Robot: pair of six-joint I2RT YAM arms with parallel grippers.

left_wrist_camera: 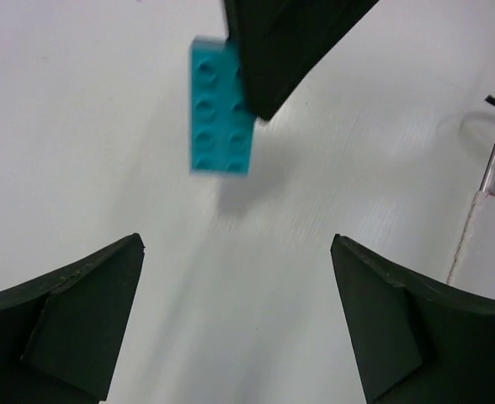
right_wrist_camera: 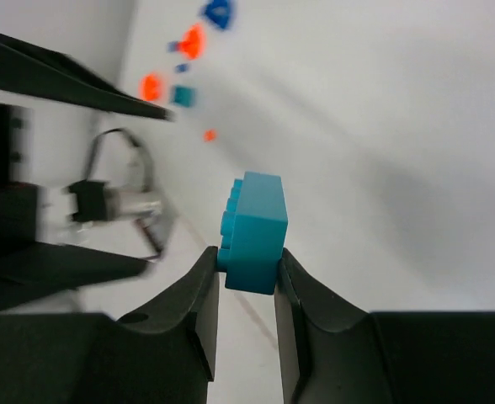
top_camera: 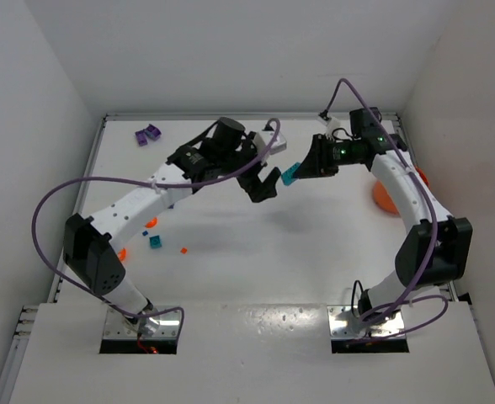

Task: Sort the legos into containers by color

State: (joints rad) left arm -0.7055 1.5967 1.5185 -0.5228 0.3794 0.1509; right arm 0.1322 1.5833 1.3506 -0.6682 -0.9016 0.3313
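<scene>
Arm bases point(top_camera: 141, 326): bolted at near edge of worktop point(top_camera: 256, 244) | orange bowl point(top_camera: 380, 199): far right, partly behind right arm point(top_camera: 406, 189) | left hand point(top_camera: 264, 187): spread wide, empty, mid-worktop | right hand point(top_camera: 305, 167): pinching teal lego brick point(top_camera: 291, 174) aloft, just right of left hand | purple legos point(top_camera: 149, 133): far left corner | loose legos point(top_camera: 156, 241): scattered near left

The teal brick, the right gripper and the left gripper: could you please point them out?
teal brick point(right_wrist_camera: 256, 220), right wrist view, side face.
right gripper point(right_wrist_camera: 247, 263), right wrist view, midway between fingertips.
left gripper point(left_wrist_camera: 235, 246), left wrist view, midway between fingertips.
</scene>
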